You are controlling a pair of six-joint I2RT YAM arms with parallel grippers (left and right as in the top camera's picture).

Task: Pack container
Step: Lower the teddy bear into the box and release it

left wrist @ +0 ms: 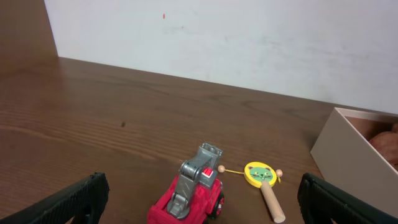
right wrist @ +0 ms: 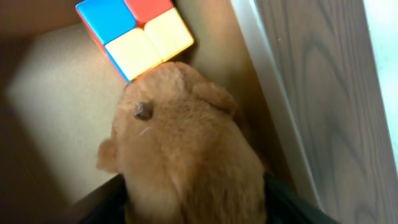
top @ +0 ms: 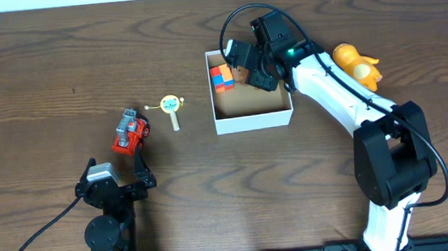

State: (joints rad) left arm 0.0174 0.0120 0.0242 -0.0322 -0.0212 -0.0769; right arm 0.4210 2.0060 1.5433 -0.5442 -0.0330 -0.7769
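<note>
Container, a low white-walled square cardboard box [top: 254,123], sits right of worktop centre; right hand [top: 250,70] straddles a brown furry plush [right wrist: 186,155] inside, grip unclear: rising could drag it out; left hand [left wrist: 205,199] gapes empty

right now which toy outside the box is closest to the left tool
The red toy truck, just ahead of the left tool; the yellow rattle lies beyond it, the orange toy far across past the container.

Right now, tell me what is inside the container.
Inside the container: a multicoloured cube in a corner and a brown plush toy beside it. The right gripper above hides part of the floor.
</note>
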